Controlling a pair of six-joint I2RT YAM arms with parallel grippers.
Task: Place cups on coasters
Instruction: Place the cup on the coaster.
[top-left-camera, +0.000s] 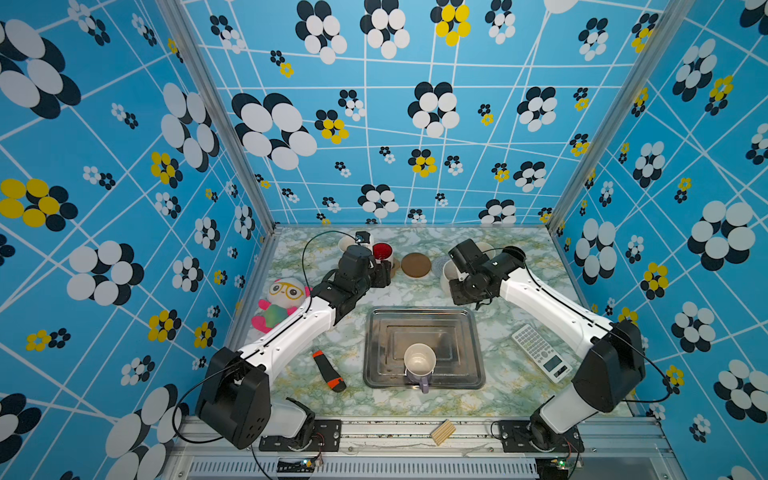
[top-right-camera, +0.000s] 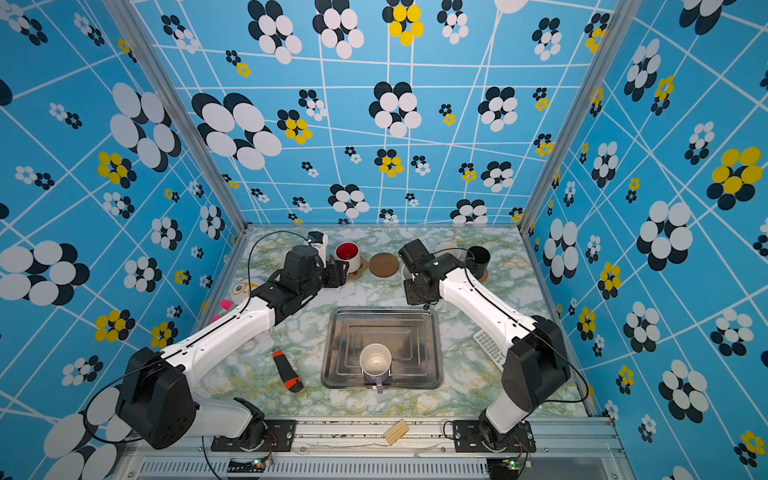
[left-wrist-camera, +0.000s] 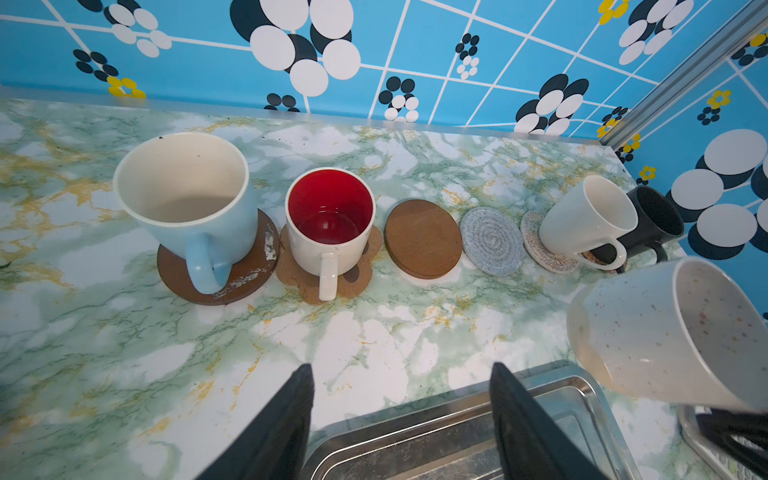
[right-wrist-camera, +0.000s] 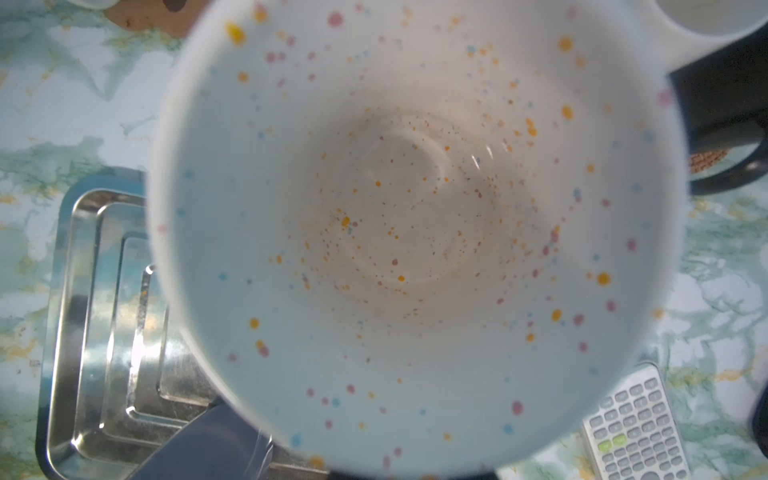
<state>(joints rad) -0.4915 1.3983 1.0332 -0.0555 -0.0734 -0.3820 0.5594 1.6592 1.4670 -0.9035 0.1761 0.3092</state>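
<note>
In the left wrist view a light blue cup (left-wrist-camera: 187, 199) stands on a dark brown coaster (left-wrist-camera: 249, 278). A white cup with a red inside (left-wrist-camera: 328, 224) stands on the tan paw coaster (left-wrist-camera: 291, 274). A second brown coaster (left-wrist-camera: 423, 239) and the grey woven coaster (left-wrist-camera: 492, 241) lie bare. A cream-white cup (left-wrist-camera: 582, 224) rests on the whitish woven coaster (left-wrist-camera: 536, 243), with a black cup (left-wrist-camera: 656, 220) behind it. My left gripper (left-wrist-camera: 401, 368) is open and empty near the red-lined cup. My right gripper (top-left-camera: 457, 286) is shut on a speckled cream cup (right-wrist-camera: 415, 228) held above the table. A lavender cup (top-left-camera: 419, 363) stands in the tray.
The steel tray (top-left-camera: 457, 332) sits at the table's front centre. A plush toy (top-left-camera: 278, 301) lies at the left, an orange-and-black tool (top-left-camera: 328, 370) beside the tray, a calculator (top-left-camera: 540, 351) at the right. A small wooden block (top-left-camera: 442, 432) rests on the front rail.
</note>
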